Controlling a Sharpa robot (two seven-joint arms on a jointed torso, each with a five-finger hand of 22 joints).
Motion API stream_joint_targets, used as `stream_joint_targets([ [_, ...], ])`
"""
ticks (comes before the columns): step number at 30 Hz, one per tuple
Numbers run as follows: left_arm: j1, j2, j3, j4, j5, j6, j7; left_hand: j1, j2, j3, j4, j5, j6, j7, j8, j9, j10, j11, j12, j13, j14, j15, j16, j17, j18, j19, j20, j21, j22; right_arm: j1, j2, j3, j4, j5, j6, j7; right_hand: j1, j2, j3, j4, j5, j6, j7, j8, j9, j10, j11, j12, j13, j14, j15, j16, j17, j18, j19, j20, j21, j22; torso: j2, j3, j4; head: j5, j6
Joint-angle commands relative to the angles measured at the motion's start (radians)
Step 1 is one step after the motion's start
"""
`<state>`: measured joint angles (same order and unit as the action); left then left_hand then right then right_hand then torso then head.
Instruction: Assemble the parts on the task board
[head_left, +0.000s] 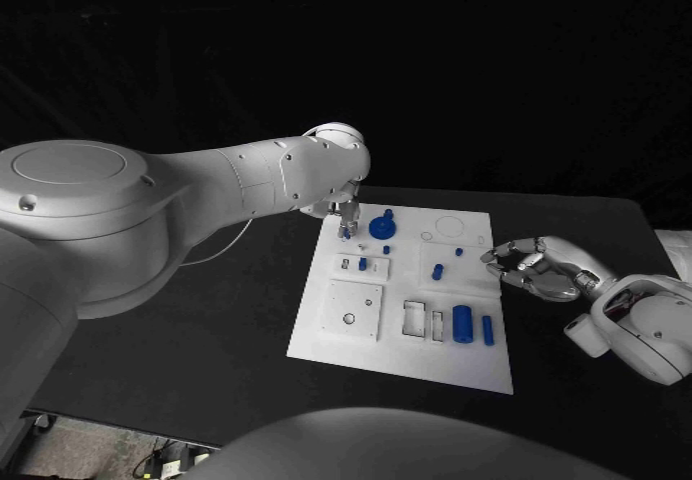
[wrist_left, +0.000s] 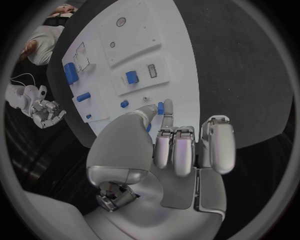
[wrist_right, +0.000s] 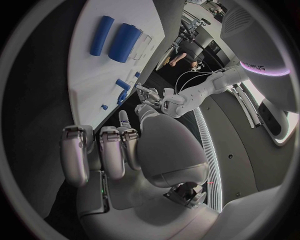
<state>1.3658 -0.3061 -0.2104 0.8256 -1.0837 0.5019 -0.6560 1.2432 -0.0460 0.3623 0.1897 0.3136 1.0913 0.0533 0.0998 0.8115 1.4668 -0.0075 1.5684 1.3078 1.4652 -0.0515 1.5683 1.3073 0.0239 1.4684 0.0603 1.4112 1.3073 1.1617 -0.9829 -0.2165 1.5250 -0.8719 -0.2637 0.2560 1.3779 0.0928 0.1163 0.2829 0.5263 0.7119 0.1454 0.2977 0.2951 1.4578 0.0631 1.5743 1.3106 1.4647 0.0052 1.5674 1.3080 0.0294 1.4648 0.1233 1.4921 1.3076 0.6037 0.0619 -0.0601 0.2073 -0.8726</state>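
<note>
The left hand hovers over the task board's far corner beside a round blue part, gripping a small blue part. The right hand, curled and empty, waits at the board's right edge. The part looks light, rigid and slick, so pinch its rim.

Small blue parts lie on the white task board.

Carrier: I see one black table, matte. Directly on it: I count one white task board, rectangular, flat, near the table's middle. Bare black surface runs round the board on its left, right and near sides. I cannot tell whether anything else rests on the table.
</note>
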Motion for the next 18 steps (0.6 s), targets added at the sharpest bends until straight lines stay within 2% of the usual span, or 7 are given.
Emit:
stream_joint_targets([
  [1, 0.011, -0.007, -0.004, 0.029, -0.043, 0.062, -0.019, -0.003, -0.002, 0.008, 0.001, 0.004, -0.003, 0.000, 0.002, 0.000, 0.104, -0.007, 0.002, 0.263, 0.106, -0.009, 0.003, 0.263, 0.014, 0.020, -0.008, -0.011, 0.213, -0.001, 0.001, 0.000, -0.002, -0.003, 0.017, 0.000, 0.000, -0.003, 0.005, 0.001, 0.002, -0.001, 0.003, 0.004, 0.002, 0.113, 0.001, -0.004, 0.260, 0.106, 0.008, 0.003, 0.263, 0.000, 0.014, 0.001, -0.007, 0.224, -0.001, 0.0006, 0.0006, 0.000, 0.000],
  [4, 0.018, -0.020, -0.010, 0.061, -0.050, 0.079, -0.023, -0.009, -0.001, 0.012, 0.003, 0.003, -0.007, 0.002, 0.000, -0.001, 0.104, -0.006, 0.002, 0.263, 0.106, -0.009, 0.003, 0.263, 0.015, 0.018, -0.008, -0.016, 0.211, -0.001, 0.002, -0.001, -0.002, -0.003, 0.018, -0.001, 0.000, -0.003, 0.005, 0.001, 0.002, -0.001, 0.003, 0.004, 0.002, 0.113, 0.001, -0.004, 0.260, 0.106, 0.008, 0.003, 0.263, 0.000, 0.014, 0.001, -0.007, 0.224, -0.002, 0.0010, -0.0005, 0.004, 0.000],
  [8, 0.024, -0.044, -0.014, 0.115, -0.052, 0.092, -0.027, -0.011, -0.001, 0.013, 0.004, 0.002, -0.008, 0.002, 0.000, -0.001, 0.104, -0.006, 0.002, 0.263, 0.106, -0.009, 0.003, 0.263, 0.015, 0.017, -0.008, -0.018, 0.211, -0.001, 0.001, -0.001, -0.003, -0.003, 0.019, -0.004, 0.000, -0.003, 0.005, 0.001, 0.002, -0.001, 0.003, 0.004, 0.002, 0.113, 0.001, -0.004, 0.260, 0.106, 0.008, 0.003, 0.263, 0.000, 0.014, 0.001, -0.007, 0.224, -0.002, 0.0008, 0.0004, 0.001, 0.000],
  [13, 0.032, -0.070, -0.018, 0.179, -0.047, 0.124, -0.034, -0.014, 0.001, 0.015, 0.004, 0.001, -0.009, 0.003, -0.001, -0.001, 0.104, -0.006, 0.002, 0.263, 0.106, -0.008, 0.003, 0.263, 0.017, 0.014, -0.008, -0.024, 0.209, -0.002, -0.001, -0.002, -0.003, -0.003, 0.018, -0.008, 0.000, -0.003, 0.005, 0.001, 0.002, -0.001, 0.003, 0.004, 0.002, 0.113, 0.001, -0.004, 0.260, 0.106, 0.008, 0.003, 0.263, 0.000, 0.013, 0.001, -0.007, 0.224, -0.003, 0.0015, -0.0003, 0.008, 0.000],
  [18, 0.036, -0.093, -0.019, 0.219, -0.042, 0.147, -0.040, -0.025, 0.003, 0.021, 0.007, -0.002, -0.011, 0.004, -0.001, -0.001, 0.104, -0.004, 0.002, 0.263, 0.106, -0.007, 0.003, 0.263, 0.018, 0.011, -0.007, -0.031, 0.207, -0.002, 0.002, -0.003, -0.005, -0.003, 0.017, -0.010, 0.000, -0.003, 0.005, 0.001, 0.002, -0.001, 0.003, 0.004, 0.002, 0.113, 0.001, -0.004, 0.260, 0.106, 0.008, 0.003, 0.263, 0.000, 0.013, 0.001, -0.007, 0.224, -0.003, 0.0021, -0.0009, 0.013, 0.000],
])
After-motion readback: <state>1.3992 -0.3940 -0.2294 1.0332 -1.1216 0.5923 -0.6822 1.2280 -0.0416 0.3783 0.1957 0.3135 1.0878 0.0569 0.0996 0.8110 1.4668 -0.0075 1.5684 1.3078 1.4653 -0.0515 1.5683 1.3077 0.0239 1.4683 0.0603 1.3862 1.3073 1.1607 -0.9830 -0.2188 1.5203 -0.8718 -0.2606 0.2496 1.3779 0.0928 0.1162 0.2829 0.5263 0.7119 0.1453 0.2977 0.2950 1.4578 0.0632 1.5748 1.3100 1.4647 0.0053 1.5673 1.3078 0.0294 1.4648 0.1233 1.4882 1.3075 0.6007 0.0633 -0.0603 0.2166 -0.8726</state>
